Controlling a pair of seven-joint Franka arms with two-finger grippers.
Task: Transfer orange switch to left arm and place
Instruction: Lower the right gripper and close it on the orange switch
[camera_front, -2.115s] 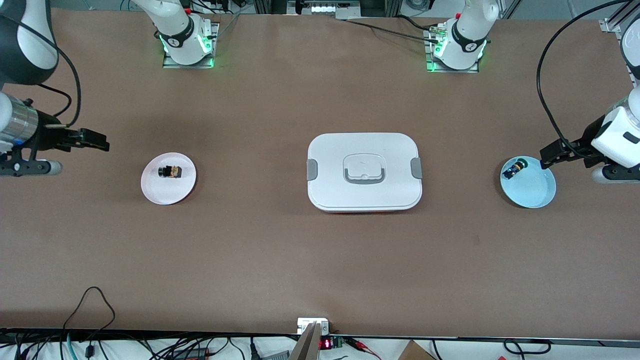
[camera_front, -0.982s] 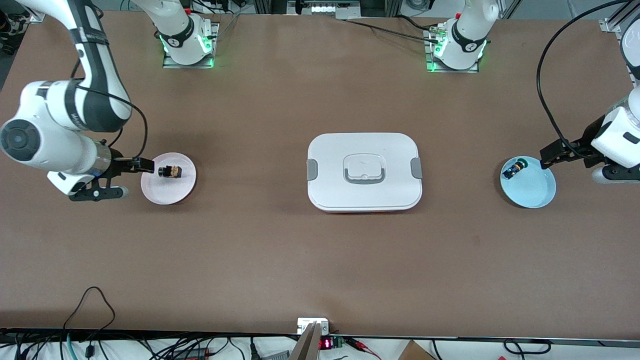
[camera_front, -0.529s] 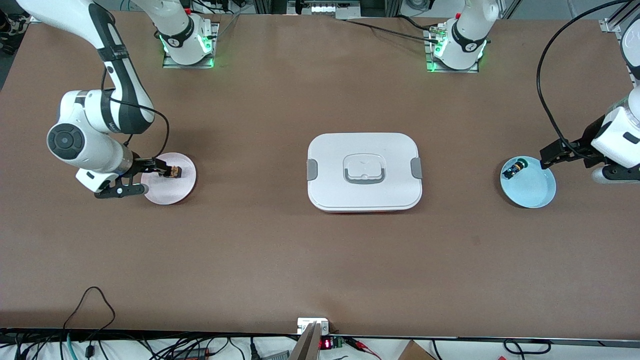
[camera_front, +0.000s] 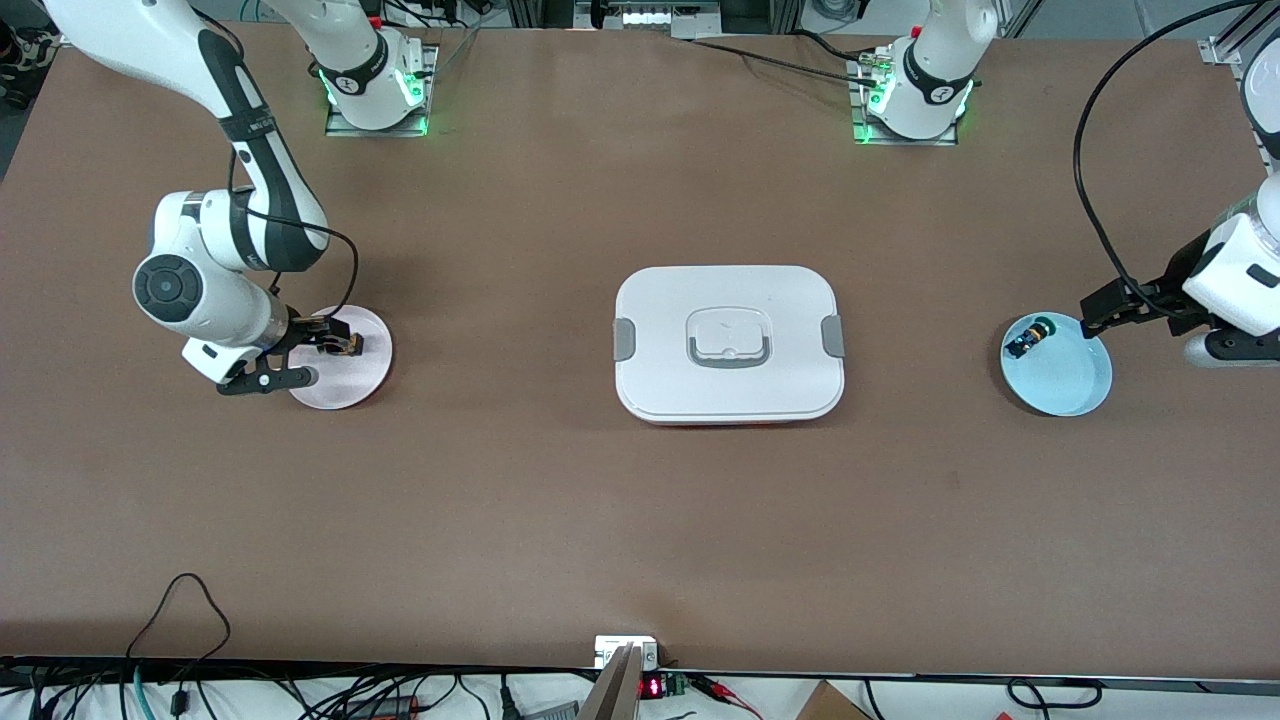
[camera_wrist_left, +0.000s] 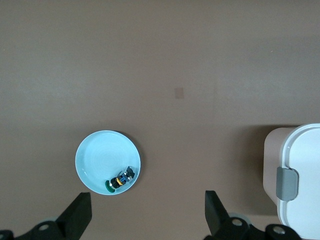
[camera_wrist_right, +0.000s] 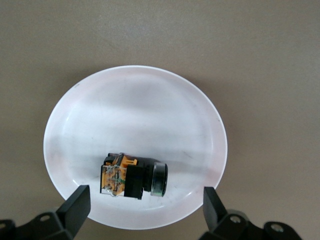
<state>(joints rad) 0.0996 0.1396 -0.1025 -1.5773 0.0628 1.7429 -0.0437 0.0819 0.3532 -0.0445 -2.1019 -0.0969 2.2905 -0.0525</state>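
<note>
brown worktop (camera_front: 560, 520) runs the full width, with the white box (camera_front: 727, 343) at its middle. the orange switch (camera_wrist_right: 132, 175) lies on a pale pink plate (camera_wrist_right: 200, 120) toward the right arm's end, not yet lifted. the right claw (camera_wrist_right: 145, 207) hovers low over that plate, its fingers wide apart on either side of the switch and gripping nothing. the left claw (camera_wrist_left: 147, 215) waits, open and empty, over the worktop beside a blue plate (camera_wrist_left: 95, 155) that holds a blue-and-black part (camera_wrist_left: 122, 177). so the grasp, the handover and the set-down all remain, by my reading. compared with two seconds ago, the right arm has swung in from the table's edge and come down over the pink plate; the left arm has not moved.
</note>
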